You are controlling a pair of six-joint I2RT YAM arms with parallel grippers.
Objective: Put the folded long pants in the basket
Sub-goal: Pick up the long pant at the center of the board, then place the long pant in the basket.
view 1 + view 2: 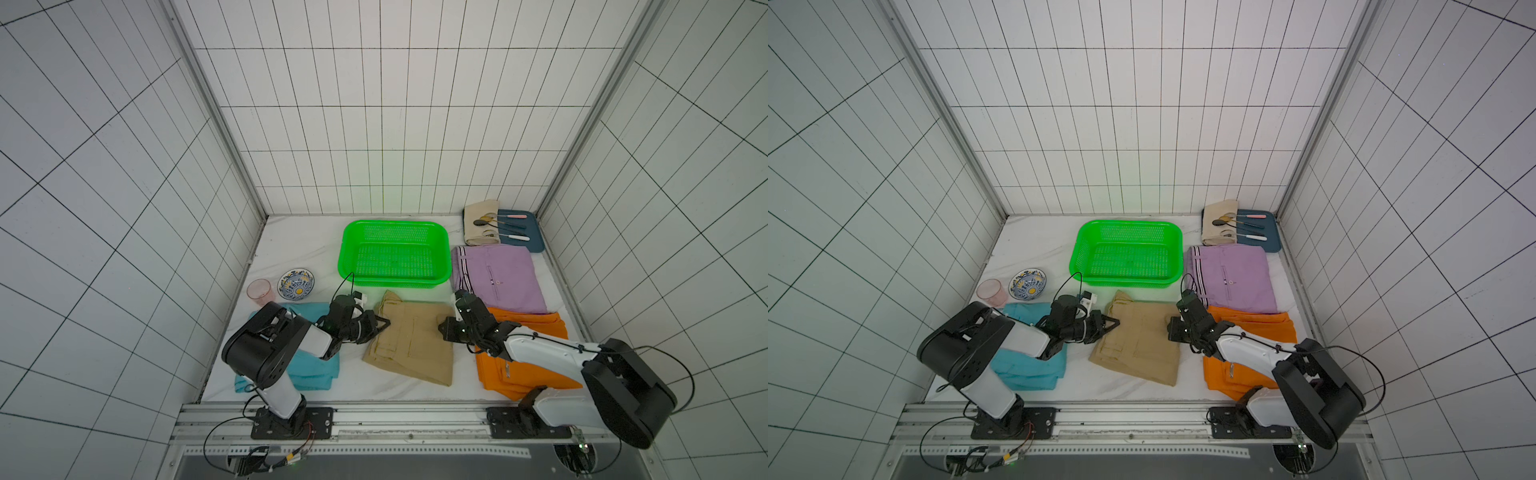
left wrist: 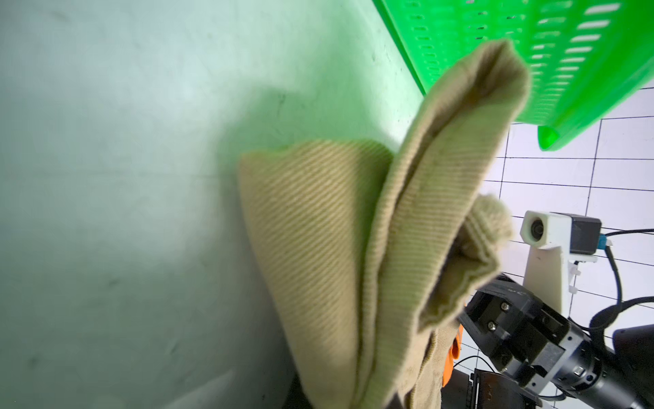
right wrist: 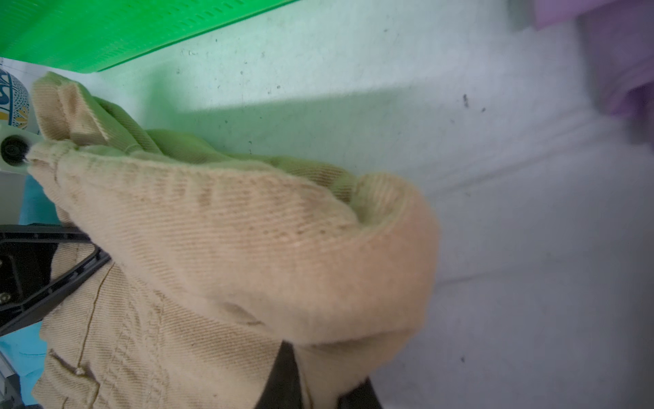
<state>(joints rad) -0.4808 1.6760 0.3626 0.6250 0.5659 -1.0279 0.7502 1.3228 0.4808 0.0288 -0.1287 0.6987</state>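
Folded khaki tan long pants (image 1: 411,345) mid-table on the white marble tabletop (image 1: 291,249), just in front of the bright green perforated plastic basket (image 1: 395,232), not in it. Left gripper (image 1: 384,323) pinched narrow on the left edge of the pants; right gripper (image 1: 442,329) clamped on the right edge.

Shown from above: teal folded pants (image 1: 316,370) under the left arm, orange folded pants (image 1: 511,370) under the right arm, lilac striped folded pants (image 1: 503,274) beside the basket, patterned ceramic bowl (image 1: 296,284) and pink tumbler (image 1: 259,291) at far left.

Shown only by the wrist views: khaki cloth (image 3: 230,230) bunched into raised folds, tinted green near the basket wall (image 3: 106,28).

Left fingertips out of frame in the left wrist view. In the right wrist view, only dark stubs of fingers (image 3: 283,371) under the cloth, lilac fabric blurred, basket cut off.

Far corner of the khaki bundle just short of the basket's near wall. Open tabletop left of the basket.
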